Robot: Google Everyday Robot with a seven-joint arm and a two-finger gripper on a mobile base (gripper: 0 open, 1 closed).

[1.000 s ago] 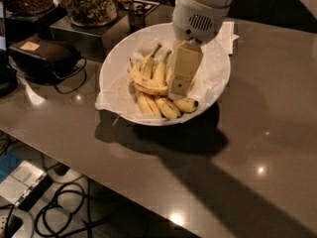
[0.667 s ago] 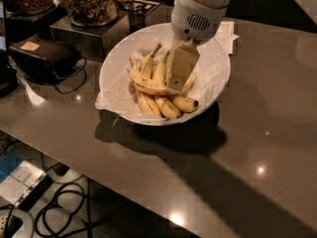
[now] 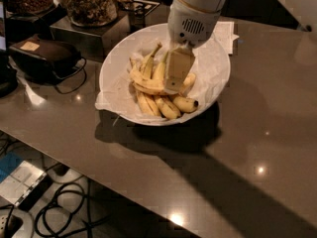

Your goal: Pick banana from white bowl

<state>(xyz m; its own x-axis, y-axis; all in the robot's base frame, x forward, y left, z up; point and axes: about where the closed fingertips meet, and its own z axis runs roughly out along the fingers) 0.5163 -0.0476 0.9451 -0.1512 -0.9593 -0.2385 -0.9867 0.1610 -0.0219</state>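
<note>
The white bowl [image 3: 218, 58], wide, shallow and lined with crumpled white paper, stands on the dark table. It holds several yellow bananas. The strongly curved banana [image 3: 146, 87] lies across the top of the pile, left of centre. My gripper [image 3: 176, 81] hangs from the white arm inside the bowl. Its tip is at the right end of the curved banana, and I cannot tell whether it touches it. The gripper hides part of the bananas behind it.
Straighter bananas [image 3: 167, 108] lie at the front of the pile. Glass jars of dark snacks [image 3: 89, 4] stand on a metal box at the back left. A dark box with a cable [image 3: 42, 56] sits to the left. Cables and devices [image 3: 29, 192] lie on the floor.
My gripper has shifted slightly to the left over the bananas. The bowl and bananas have not visibly moved.
</note>
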